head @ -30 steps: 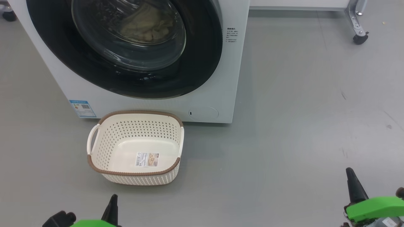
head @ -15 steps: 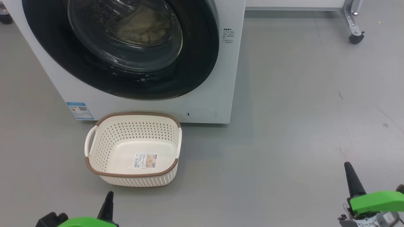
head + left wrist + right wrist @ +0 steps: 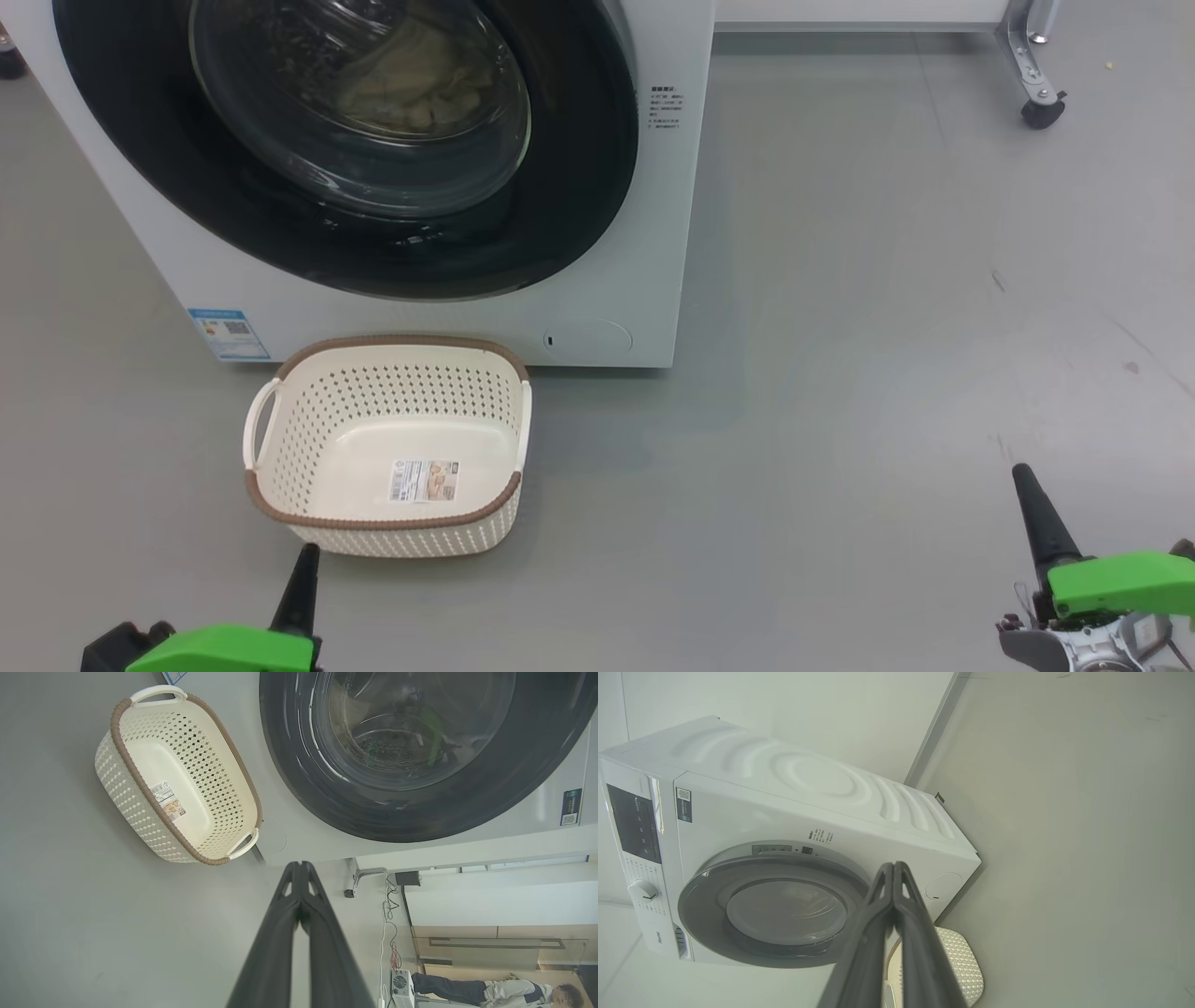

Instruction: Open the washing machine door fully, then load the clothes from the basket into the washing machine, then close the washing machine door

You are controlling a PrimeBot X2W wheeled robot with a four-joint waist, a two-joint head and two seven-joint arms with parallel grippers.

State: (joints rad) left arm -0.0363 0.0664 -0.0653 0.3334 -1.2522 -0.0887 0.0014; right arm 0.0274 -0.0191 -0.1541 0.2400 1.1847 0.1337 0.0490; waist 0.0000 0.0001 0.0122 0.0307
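A bare test lab
Around the washing machine — plain grey floor, a castered metal leg, loose cables beside it.

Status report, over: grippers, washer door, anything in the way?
Both shut, empty: left gripper, right gripper. The door slightly open, clothes inside behind its glass. Empty basket just before the washer.

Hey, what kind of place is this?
Probably a test lab staged for laundry, not a home: a front-loading washing machine and basket stand on a plain grey floor, with a caster-wheeled metal frame and loose cables nearby.
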